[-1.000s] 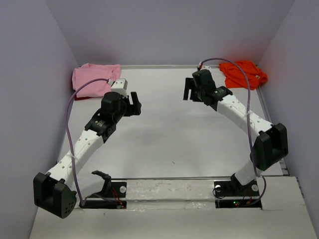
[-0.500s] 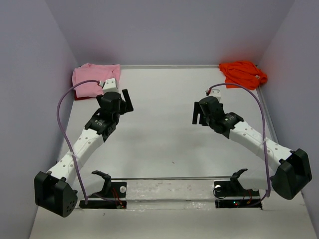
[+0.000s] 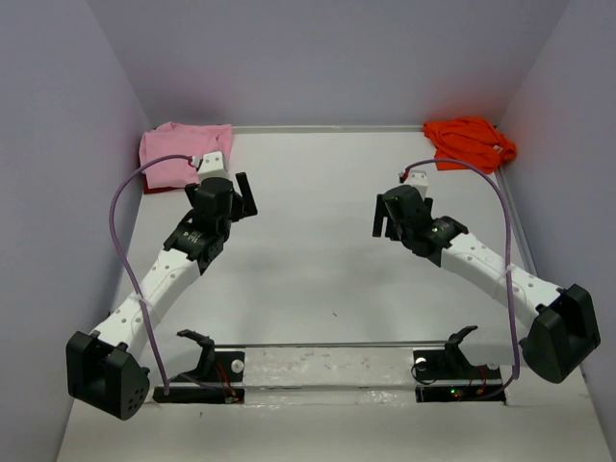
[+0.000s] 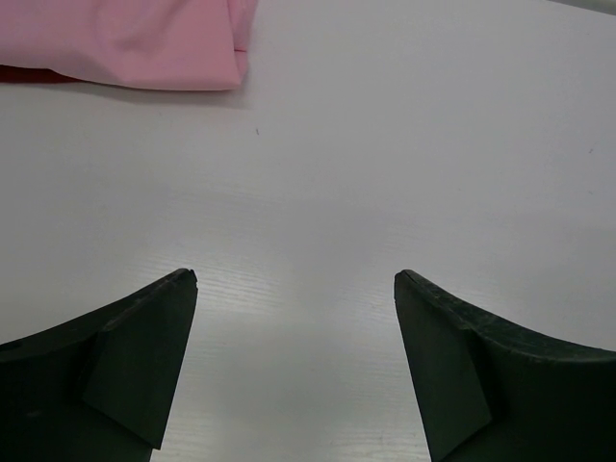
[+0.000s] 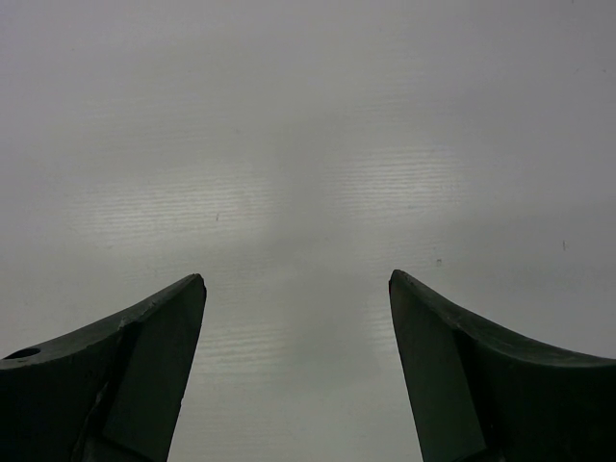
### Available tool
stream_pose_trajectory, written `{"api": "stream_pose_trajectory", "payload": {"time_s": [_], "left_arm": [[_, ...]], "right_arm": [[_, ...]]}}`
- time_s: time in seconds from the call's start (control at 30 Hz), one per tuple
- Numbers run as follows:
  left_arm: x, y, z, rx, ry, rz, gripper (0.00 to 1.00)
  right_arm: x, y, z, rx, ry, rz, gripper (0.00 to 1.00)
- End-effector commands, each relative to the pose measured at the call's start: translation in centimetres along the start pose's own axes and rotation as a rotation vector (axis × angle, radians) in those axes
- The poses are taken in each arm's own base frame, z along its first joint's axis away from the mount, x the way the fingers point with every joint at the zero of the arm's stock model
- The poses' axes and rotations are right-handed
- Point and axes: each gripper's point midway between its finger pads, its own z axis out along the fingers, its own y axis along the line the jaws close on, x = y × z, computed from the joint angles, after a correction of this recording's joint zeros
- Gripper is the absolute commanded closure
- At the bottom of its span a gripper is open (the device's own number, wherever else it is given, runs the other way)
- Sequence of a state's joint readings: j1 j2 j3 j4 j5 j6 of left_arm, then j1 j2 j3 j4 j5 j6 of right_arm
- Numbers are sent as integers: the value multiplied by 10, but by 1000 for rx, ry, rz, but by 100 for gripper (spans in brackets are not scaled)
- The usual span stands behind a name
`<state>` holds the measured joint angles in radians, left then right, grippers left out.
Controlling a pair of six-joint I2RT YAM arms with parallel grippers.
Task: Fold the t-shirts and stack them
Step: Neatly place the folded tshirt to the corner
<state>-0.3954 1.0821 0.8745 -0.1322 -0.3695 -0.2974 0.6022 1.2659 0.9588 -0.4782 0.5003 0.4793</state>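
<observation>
the light pink t-shirt (image 3: 183, 154) lies flat in the upper left corner of the white table (image 3: 318, 279), and a thin edge of the dark red t-shirt (image 4: 29, 74) shows beneath it. the bright orange t-shirt (image 3: 470, 142) sits crumpled in the upper right corner, well apart from the other two. the left gripper (image 3: 243, 195) hovers near the pink shirt, just to its lower right, its jaws spread wide with only bare table between them. the right gripper (image 3: 384, 218) hangs right of centre, below and left of the orange shirt, its jaws also wide apart and holding nothing.
</observation>
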Motion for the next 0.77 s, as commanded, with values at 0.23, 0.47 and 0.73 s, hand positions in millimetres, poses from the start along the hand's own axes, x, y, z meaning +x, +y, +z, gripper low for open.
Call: {"api": "stream_pose_trajectory", "payload": {"time_s": [0.23,0.47,0.73], "left_arm": [[-16,5,-6,-13,-56,-14,7],[-17,6,-7,-16,-62,-12,7],[-14,2,-5,-1,-48,-7,6]], "right_arm": [[-34,5,-2,16,-104,65,18],[-32,6,3,30,-92,56,19],[-35,7,-3,7,-98,61,20]]}}
